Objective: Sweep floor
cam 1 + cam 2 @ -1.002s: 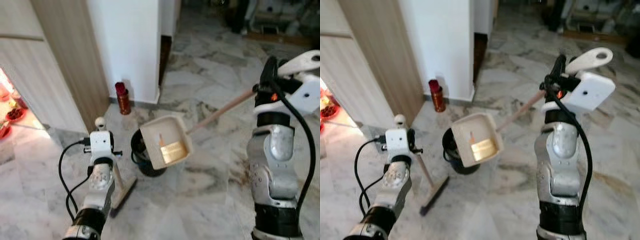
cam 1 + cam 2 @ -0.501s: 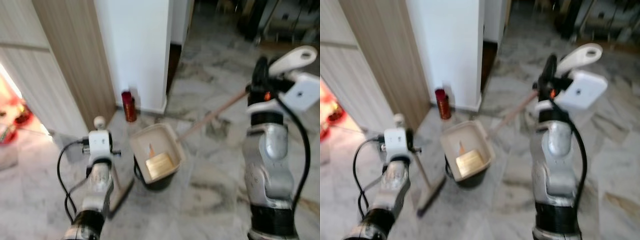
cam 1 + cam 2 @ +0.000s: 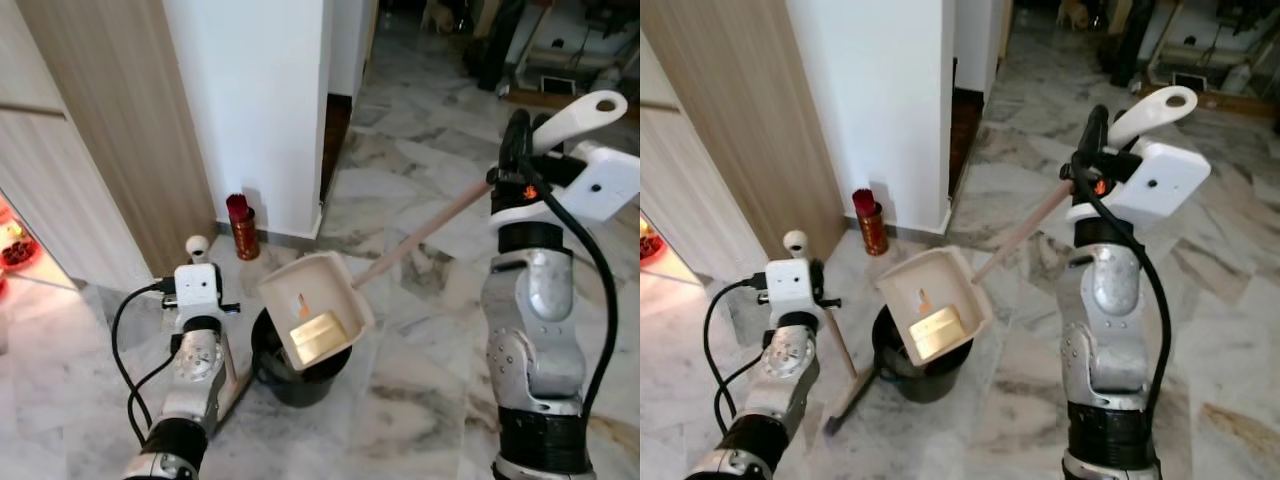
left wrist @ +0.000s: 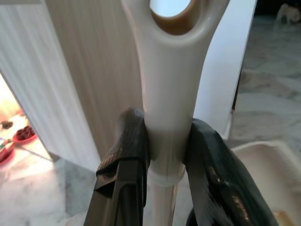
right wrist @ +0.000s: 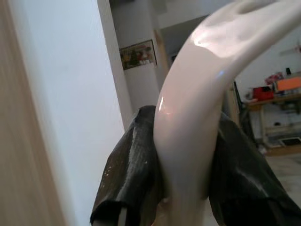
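Left eye view: the dustpan [image 3: 316, 310] hangs tilted at frame centre above the black bin [image 3: 290, 362], a yellowish piece [image 3: 318, 335] inside. Its long handle [image 3: 430, 225] runs to upper right.

Left wrist view: the left gripper [image 4: 165, 155] is clamped on the broom handle [image 4: 169, 94]. Stiff, light plastic; hold just below the loop.

Right wrist view: the right gripper [image 5: 183, 155] is clamped on the dustpan's glossy grip [image 5: 197, 94]; probably slippery, so clamp firmly.
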### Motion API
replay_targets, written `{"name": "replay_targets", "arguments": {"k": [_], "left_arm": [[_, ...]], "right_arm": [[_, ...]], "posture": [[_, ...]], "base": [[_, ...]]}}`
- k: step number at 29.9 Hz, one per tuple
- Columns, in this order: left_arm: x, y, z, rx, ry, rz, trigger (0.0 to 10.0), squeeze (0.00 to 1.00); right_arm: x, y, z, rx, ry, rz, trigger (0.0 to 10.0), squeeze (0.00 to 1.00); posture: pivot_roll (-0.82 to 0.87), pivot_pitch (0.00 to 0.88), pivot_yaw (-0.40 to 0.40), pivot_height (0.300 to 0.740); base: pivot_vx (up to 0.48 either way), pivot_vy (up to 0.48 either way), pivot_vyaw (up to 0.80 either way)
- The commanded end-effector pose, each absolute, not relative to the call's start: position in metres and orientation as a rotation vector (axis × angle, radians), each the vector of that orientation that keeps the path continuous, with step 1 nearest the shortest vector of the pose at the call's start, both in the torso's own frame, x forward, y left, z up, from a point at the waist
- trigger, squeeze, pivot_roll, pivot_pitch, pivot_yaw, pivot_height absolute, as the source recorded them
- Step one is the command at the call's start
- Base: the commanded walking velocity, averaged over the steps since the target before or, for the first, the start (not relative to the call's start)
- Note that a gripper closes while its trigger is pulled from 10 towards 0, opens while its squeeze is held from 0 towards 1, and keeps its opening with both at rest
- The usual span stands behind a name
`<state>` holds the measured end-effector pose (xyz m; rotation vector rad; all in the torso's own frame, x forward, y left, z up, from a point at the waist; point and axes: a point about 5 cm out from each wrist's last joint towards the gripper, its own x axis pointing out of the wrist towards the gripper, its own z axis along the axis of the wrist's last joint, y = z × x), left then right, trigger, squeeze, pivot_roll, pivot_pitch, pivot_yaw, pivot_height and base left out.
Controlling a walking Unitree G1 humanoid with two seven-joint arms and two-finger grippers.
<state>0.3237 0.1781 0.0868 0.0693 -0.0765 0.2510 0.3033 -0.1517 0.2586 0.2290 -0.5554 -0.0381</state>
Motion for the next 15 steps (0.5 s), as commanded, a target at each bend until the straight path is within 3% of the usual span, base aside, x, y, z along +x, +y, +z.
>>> {"name": "replay_targets", "arguments": {"k": [1, 15], "left_arm": [[0.327, 0.17, 0.096, 0.06, -0.128, 0.232, 10.0, 0.0], [0.327, 0.169, 0.096, 0.055, -0.13, 0.227, 10.0, 0.0]], "right_arm": [[0.294, -0.151, 0.28, 0.249, -0.677, -0.012, 10.0, 0.0], [0.286, -0.127, 0.291, 0.111, -0.775, 0.125, 10.0, 0.0]], "posture": [[-0.01, 0.022, -0.002, 0.74], [-0.01, 0.025, -0.003, 0.74]], "base": [[0.0, 0.0, 0.0], [0.0, 0.0, 0.0]]}}
